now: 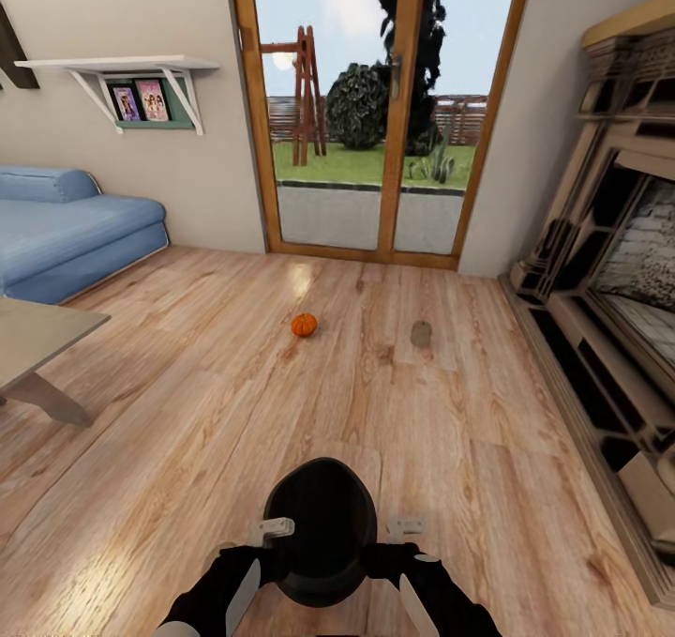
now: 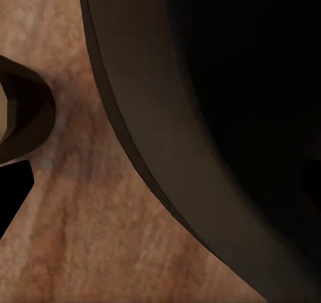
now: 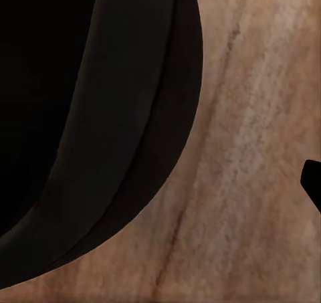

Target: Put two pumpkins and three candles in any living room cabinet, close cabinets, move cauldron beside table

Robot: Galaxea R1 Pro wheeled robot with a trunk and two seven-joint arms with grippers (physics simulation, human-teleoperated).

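- Worktop [image 1: 37, 332] corner stands far left.
- Left tool [image 1: 275, 527] and right tool [image 1: 405, 526] flank cauldron [image 1: 321, 543], touching its rim; grip state cannot be told.
- Cauldron: rigid, likely heavy; two-sided rim hold advised.
- Pumpkin [image 1: 304, 325], candle [image 1: 421, 334] on floor [image 1: 469, 487] ahead.

Cauldron [image 2: 200, 116] rim (dark) over floorboards [image 2: 100, 249].

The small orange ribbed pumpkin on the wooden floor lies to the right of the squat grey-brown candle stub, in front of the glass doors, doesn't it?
Not quite: the small orange ribbed pumpkin lies to the left of the squat grey-brown candle stub, as the head view shows. Both do sit on the wooden floor before the glass doors.
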